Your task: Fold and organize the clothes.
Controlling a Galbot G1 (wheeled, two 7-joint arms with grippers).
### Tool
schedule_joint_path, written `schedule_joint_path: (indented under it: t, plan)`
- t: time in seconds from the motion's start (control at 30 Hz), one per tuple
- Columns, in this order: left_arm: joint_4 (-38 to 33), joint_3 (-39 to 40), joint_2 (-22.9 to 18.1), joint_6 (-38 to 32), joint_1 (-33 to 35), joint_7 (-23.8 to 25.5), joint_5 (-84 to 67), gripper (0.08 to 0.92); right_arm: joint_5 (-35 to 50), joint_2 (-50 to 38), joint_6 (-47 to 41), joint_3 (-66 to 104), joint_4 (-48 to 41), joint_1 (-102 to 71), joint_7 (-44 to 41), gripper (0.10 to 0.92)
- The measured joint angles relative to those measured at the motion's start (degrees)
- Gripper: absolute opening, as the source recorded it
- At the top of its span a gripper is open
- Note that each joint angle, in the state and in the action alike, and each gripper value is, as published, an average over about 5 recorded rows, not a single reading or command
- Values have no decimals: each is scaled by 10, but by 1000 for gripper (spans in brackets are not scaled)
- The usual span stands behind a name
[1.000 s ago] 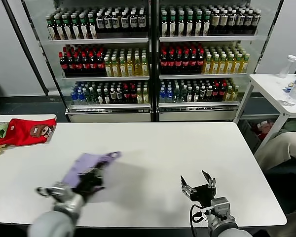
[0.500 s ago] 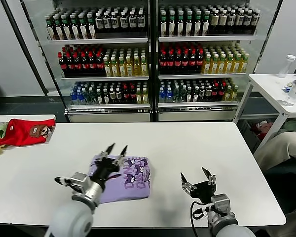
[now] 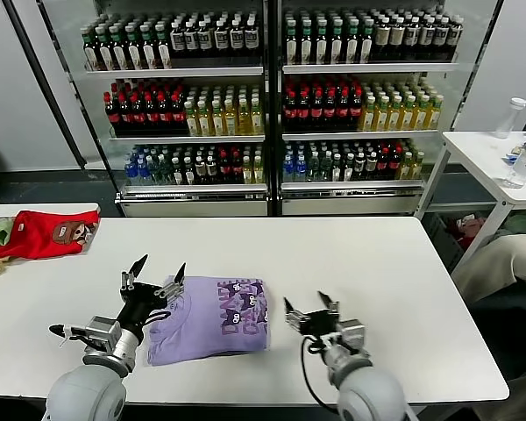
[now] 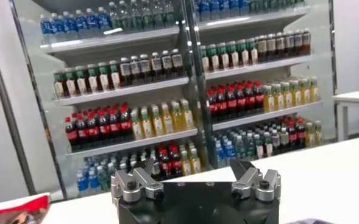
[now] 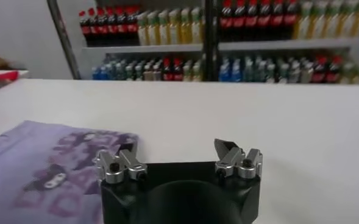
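The T-shirt (image 3: 208,319) lies folded on the table (image 3: 351,254), print up. My left gripper (image 3: 154,274) at its 9 o'clock and right gripper (image 3: 309,306) at 3 are open and empty. Only tidying away seems left.

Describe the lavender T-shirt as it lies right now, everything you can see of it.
The lavender T-shirt lies folded into a flat, roughly rectangular bundle near the front edge of the white table. It looks like soft knit cloth. The half toward the left claw is plain; the half toward the right claw shows a dark cartoon print with lettering. Both claws are open and hold nothing: the left hovers at the shirt's plain edge, the right stands clear of its printed side.
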Motion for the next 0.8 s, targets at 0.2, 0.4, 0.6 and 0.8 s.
schedule_joint_path:
  t: [0.2,0.4,0.6,0.8]
  plan:
    - [5,-10,-5,-13,14,1,11,823,51,32,-1,-47,-57,45,21,822]
    - [8,-13,-11,-21,17,1,18,823,92,52,-1,-72,-94,69,45,734]
    - [13,-22,-11,-24,19,-4,22,823,127,63,-1,-82,-117,85,64,562]
    - [12,-23,-11,-25,21,-7,24,823,150,73,0,-84,-136,99,71,389]
